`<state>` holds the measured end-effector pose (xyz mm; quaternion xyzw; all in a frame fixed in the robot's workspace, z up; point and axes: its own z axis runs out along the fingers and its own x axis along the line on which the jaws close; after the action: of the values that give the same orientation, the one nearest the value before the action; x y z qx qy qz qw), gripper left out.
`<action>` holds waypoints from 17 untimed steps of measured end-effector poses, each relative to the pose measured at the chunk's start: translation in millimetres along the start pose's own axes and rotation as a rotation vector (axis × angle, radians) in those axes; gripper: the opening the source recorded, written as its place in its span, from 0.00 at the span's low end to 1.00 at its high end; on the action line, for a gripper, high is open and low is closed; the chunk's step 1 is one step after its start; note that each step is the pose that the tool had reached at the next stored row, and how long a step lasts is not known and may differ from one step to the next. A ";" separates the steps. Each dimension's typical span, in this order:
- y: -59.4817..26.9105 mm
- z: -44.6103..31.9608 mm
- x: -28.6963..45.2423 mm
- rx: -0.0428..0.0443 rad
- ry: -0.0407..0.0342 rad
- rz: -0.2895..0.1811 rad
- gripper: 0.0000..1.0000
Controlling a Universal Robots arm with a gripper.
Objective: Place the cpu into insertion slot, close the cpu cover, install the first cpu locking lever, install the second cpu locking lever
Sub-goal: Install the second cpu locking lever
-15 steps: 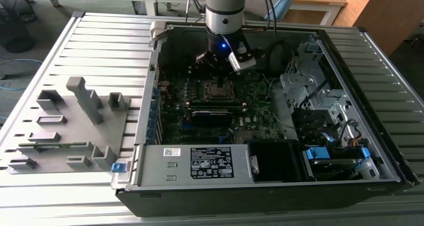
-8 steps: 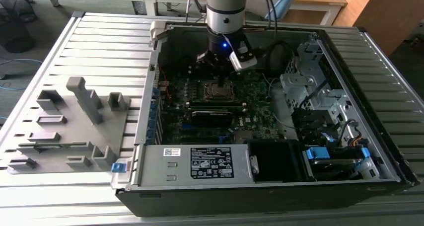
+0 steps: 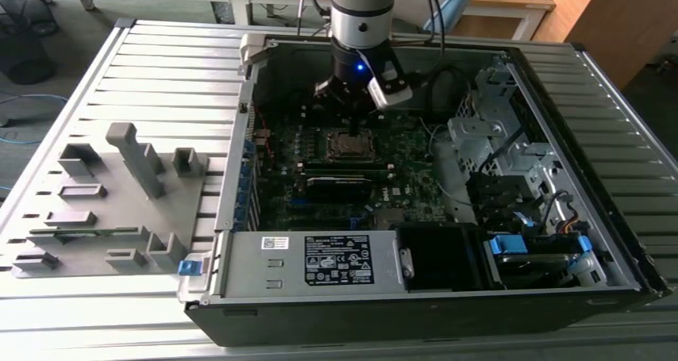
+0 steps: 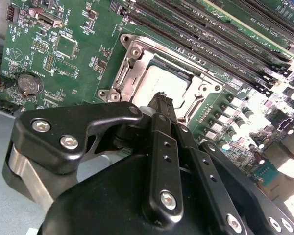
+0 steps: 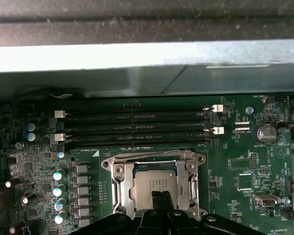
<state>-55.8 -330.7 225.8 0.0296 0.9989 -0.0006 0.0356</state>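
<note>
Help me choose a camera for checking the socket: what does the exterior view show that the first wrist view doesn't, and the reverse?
Exterior view: the open computer case, the power supply, the grey fixture tray and the arm. First wrist view: memory slots, the coin battery, and the cpu cover framing the cpu. Both: the cpu in the insertion slot, with the gripper over it, fingers together.

Open computer case (image 3: 593, 242) lies on the slatted desk (image 3: 159, 67) | grey fixture tray (image 3: 106, 210) sits to the exterior view's left of it | power supply (image 3: 307, 262) along the near edge | long black memory slots (image 5: 132, 125) | coin battery (image 5: 265, 133) on the board
</note>
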 end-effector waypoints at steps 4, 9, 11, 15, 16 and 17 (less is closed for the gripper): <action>0.0 -1.1 0.0 0.0003 0.0001 0.000 0.10; 0.0 -6.8 -0.5 0.0000 0.0000 0.000 0.10; 0.0 -7.0 -0.5 0.0001 0.0001 0.000 0.10; 0.0 -8.0 -0.6 0.0001 0.0001 0.000 0.10; 0.0 -8.5 -0.6 0.0002 0.0001 0.000 0.10; 0.0 -9.1 -0.6 0.0001 0.0000 0.000 0.10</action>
<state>-55.9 -330.8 234.9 0.0296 0.9989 -0.0006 0.0356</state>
